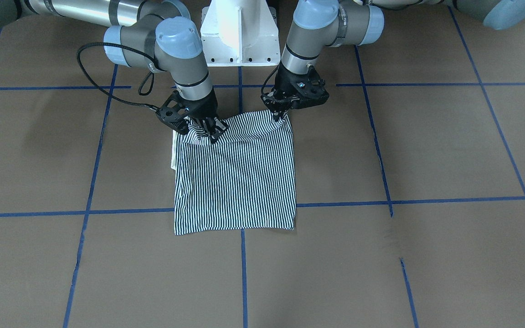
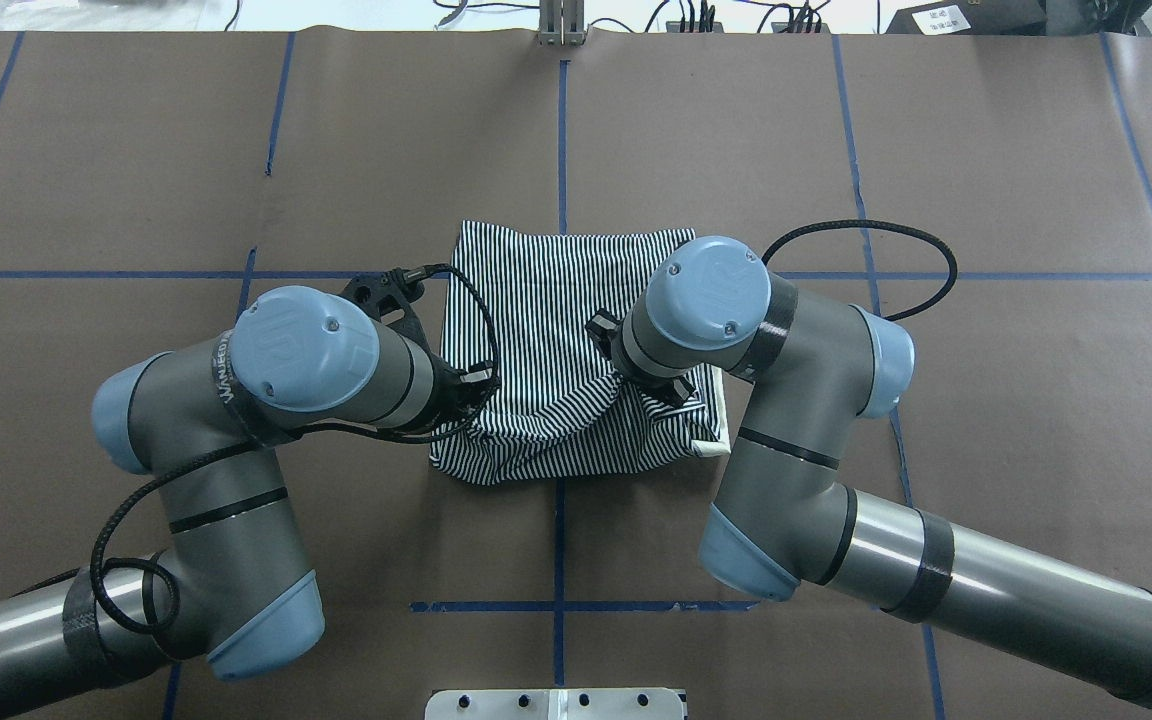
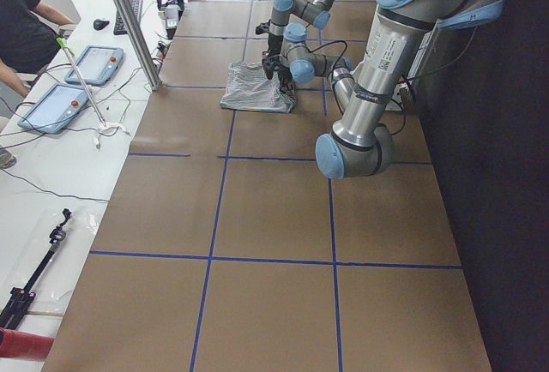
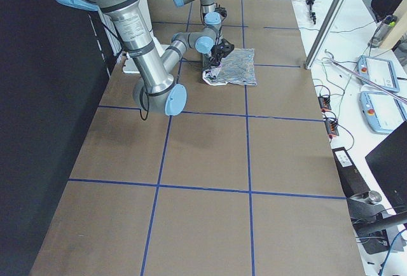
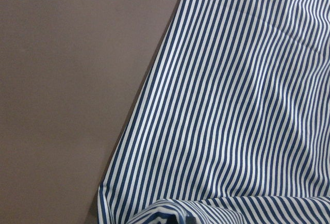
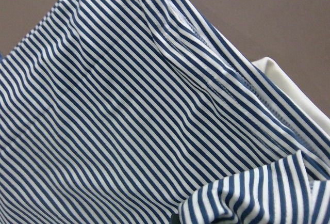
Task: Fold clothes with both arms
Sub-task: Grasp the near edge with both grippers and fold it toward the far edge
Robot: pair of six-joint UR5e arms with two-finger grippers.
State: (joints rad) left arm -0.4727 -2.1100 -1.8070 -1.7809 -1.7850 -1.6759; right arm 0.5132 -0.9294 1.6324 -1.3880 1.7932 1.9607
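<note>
Nearest the robot, left hand (image 1: 281,115) and right hand (image 1: 211,132) clamp the shirt (image 1: 235,182) edge, table (image 1: 426,155) wide around.

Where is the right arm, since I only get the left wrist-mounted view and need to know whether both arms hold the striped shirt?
Observer: The right gripper pinches the striped shirt at its robot-side edge, well in from the corner opposite the left gripper.
Operator: Is that edge taut between them?
Observer: No, it sags between the two grippers.
Operator: Anything sticking out?
Observer: A cream strip pokes out beside the shirt on the right arm's side.
</note>
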